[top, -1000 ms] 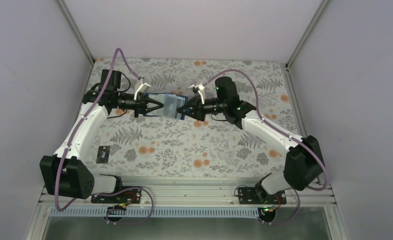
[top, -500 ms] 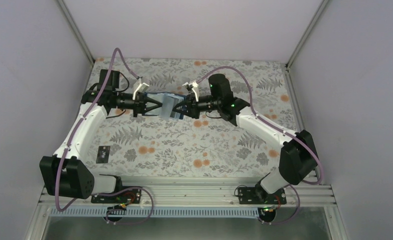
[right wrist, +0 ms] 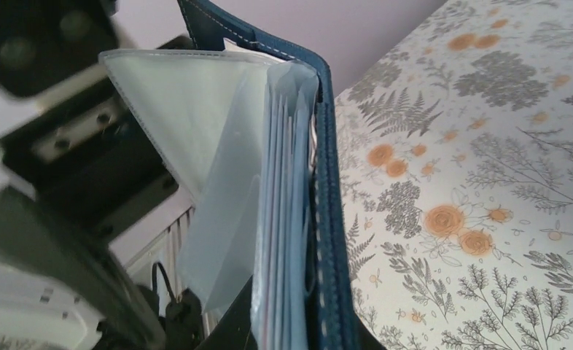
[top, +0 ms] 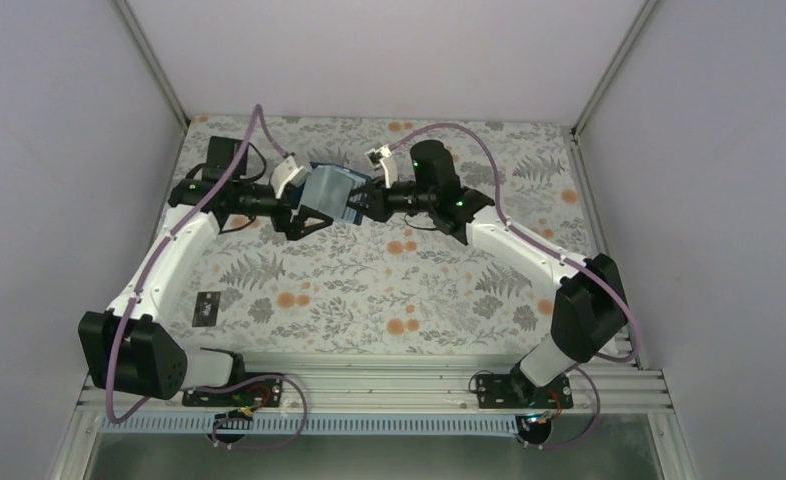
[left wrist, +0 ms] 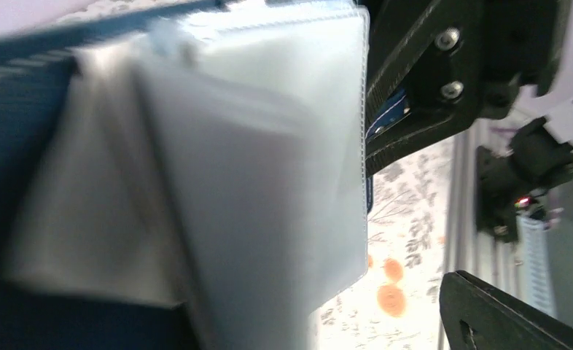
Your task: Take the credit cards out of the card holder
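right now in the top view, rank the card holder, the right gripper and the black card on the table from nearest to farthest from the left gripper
From the left gripper:
1. card holder: at its fingertips, just to its right.
2. right gripper: on the holder's other side, further right.
3. black card: flat on the table, toward the near left, clearly the farthest.

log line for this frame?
holder: aloft, open | left gripper: open beside holder | right gripper: gripping holder | black card: on table
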